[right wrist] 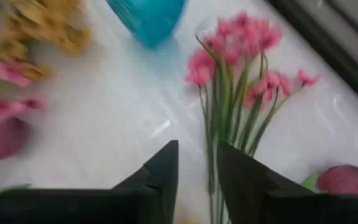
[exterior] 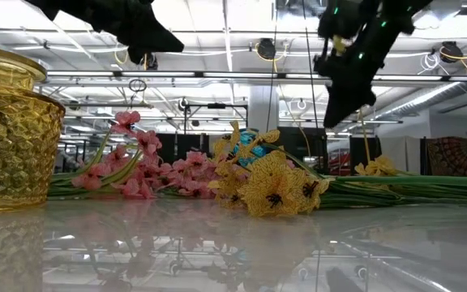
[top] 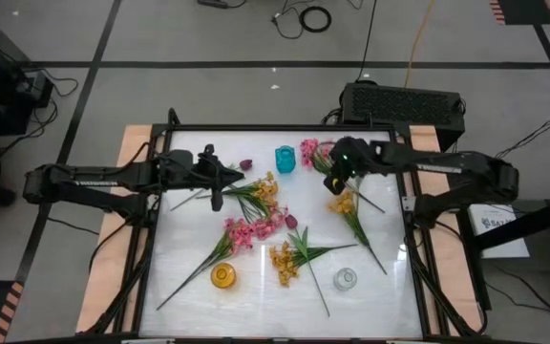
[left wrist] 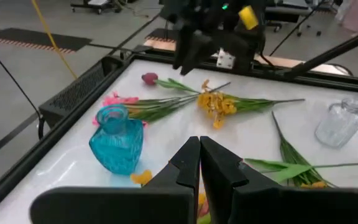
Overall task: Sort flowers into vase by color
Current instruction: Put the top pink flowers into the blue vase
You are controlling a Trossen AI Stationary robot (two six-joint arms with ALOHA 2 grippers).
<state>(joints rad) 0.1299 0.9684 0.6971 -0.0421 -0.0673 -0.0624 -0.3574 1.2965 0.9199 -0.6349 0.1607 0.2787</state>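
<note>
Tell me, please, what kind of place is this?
Probably a robotics lab or workshop. The white glossy worktable stands on a grey floor marked with black tape lines, loose black cables lie on that floor, and long ceiling strip lights run over a large open hall.

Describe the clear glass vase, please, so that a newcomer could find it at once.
Start from the white table in the high view and go to its near edge, on the right arm's side. The clear glass vase stands there alone; unlike the amber vase and the turquoise vase, it is colourless.
</note>
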